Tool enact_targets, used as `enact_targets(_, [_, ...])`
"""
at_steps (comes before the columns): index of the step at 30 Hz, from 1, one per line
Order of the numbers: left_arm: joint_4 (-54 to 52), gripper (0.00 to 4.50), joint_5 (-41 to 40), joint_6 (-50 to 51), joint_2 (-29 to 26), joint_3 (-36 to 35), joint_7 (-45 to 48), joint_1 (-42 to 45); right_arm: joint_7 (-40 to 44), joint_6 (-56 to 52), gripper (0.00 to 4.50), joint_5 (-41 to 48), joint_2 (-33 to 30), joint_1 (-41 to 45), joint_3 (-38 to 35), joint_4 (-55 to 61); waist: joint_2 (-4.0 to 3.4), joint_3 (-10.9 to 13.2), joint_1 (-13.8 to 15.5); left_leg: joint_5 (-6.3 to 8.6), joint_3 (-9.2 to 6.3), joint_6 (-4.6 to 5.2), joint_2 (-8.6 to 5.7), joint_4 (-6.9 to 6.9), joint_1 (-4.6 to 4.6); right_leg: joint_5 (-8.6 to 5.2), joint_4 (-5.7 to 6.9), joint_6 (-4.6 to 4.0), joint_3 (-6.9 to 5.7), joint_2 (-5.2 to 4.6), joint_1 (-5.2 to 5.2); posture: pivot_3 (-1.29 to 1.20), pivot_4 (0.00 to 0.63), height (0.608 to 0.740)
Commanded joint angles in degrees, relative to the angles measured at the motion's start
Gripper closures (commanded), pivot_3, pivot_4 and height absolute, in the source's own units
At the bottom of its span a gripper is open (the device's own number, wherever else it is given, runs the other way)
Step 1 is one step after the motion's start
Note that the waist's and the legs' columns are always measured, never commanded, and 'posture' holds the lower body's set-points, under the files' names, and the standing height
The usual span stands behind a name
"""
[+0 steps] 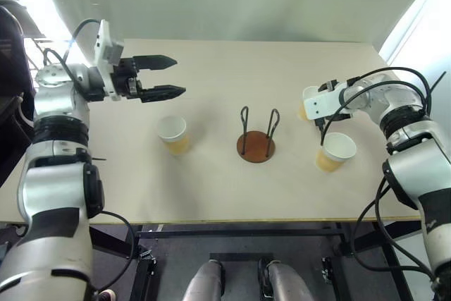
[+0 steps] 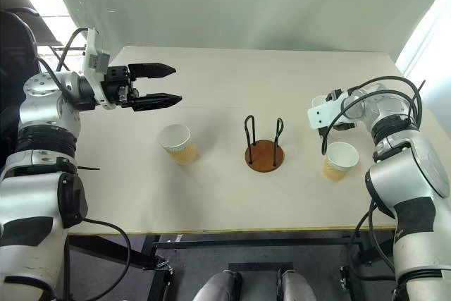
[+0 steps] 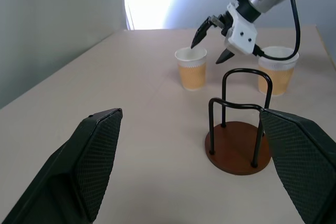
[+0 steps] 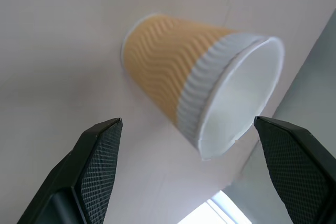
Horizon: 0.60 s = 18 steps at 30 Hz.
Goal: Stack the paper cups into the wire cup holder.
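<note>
Left eye view shows a pale desk (image 1: 211,188) with the wire cup holder (image 1: 256,139) standing upright near its middle, its round brown base flat on the surface and nothing inside its loops. Three paper cups stand upright on the desk, well apart from the holder: one cup (image 1: 173,134) to the holder's left, a second cup (image 1: 335,151) to its right near the front, and a third cup (image 3: 191,67) farther back on the right, mostly hidden behind the right arm in the head views. The left claw (image 1: 163,76) hangs above the desk behind the first cup, fingers spread apart and empty. The right claw (image 3: 212,38) points down just over the third cup, its fingers apart but not yet around the rim, not gripping.
</note>
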State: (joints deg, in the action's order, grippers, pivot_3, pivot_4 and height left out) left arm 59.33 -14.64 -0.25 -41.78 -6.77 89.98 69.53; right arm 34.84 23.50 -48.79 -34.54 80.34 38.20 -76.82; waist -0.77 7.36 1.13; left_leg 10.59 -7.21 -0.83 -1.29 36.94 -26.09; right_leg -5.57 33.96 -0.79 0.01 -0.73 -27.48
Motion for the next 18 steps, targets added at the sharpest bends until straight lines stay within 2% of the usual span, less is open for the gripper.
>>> enact_targets(1, [-2.65,0.0,-1.59,-0.92,-1.01,-1.11,2.47,0.0,-3.5,-1.26,0.93,-2.95,-0.28,1.54,2.42,-0.61,0.0,0.0,0.01,0.0,0.0,0.0,0.0,0.0,0.0,0.0,0.0,0.0,0.0,0.0,0.0,0.0,0.15,0.74])
enact_targets(11, [-4.5,0.0,-2.6,-0.36,-1.72,-0.2,2.52,-1.48,-3.18,-0.44,4.48,-3.12,-0.3,2.11,2.75,-0.9,0.0,0.0,-0.03,0.09,0.0,-0.15,0.0,0.0,0.0,0.0,-0.01,-0.01,0.0,0.0,0.0,0.0,0.15,0.74])
enact_targets(18, [-4.57,0.0,-2.61,-1.1,-1.78,0.17,2.52,-2.03,-1.99,1.09,4.48,-2.76,-0.63,2.58,2.48,-0.5,0.0,0.0,0.01,0.11,0.0,-0.17,0.0,0.0,0.0,0.0,-0.01,0.0,0.0,0.0,0.0,0.0,0.15,0.74])
